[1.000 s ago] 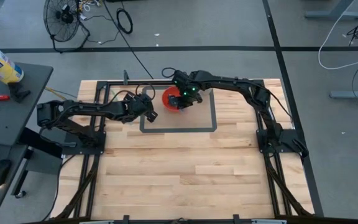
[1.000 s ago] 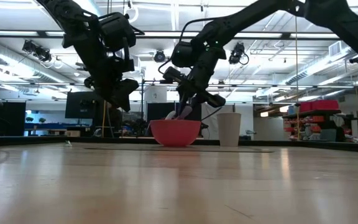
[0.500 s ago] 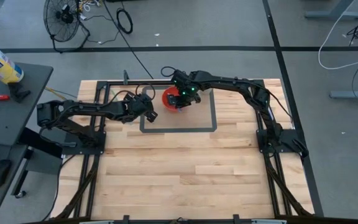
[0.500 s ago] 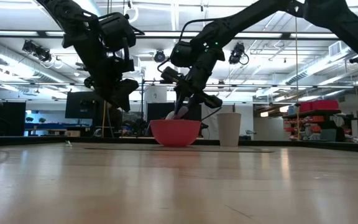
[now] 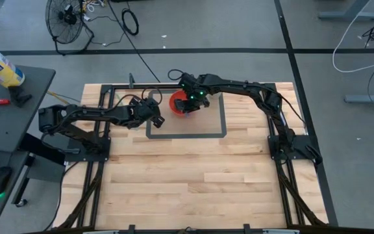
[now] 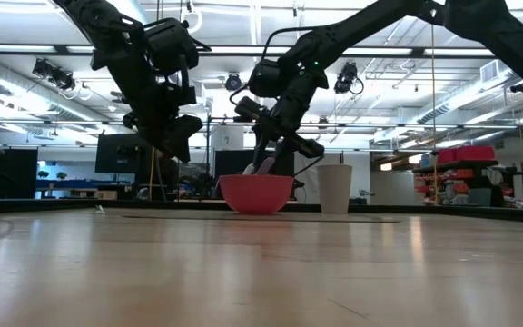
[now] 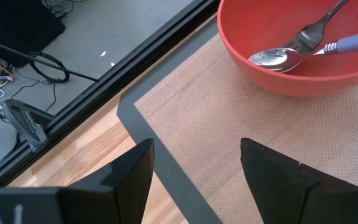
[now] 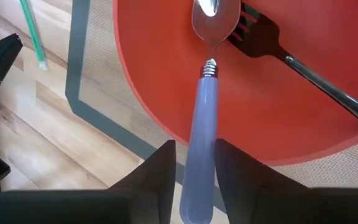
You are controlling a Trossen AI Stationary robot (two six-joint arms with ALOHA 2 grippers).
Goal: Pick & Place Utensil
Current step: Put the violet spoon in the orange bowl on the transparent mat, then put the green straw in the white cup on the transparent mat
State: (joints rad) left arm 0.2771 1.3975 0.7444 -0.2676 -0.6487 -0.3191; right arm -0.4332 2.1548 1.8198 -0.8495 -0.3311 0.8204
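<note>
I see my right gripper (image 8: 191,186) low in the wrist picture, its fingers (image 8: 157,177) opened around the lilac handle of the spoon (image 8: 202,124). The spoon's bowl rests inside the red bowl (image 5: 178,104), touching a fork (image 8: 303,65) that lies there. In the overhead picture, the bowl sits just above centre, on the mat's (image 7: 229,143) upper edge. My left gripper (image 7: 194,180) hangs left of the bowl, fingers spread wide, holding nothing.

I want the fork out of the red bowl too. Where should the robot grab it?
Probably by the bare metal handle of the fork, coming from above. It slopes up over the rim of the red bowl, while the tines lie low beside the spoon just released by the right gripper.
</note>
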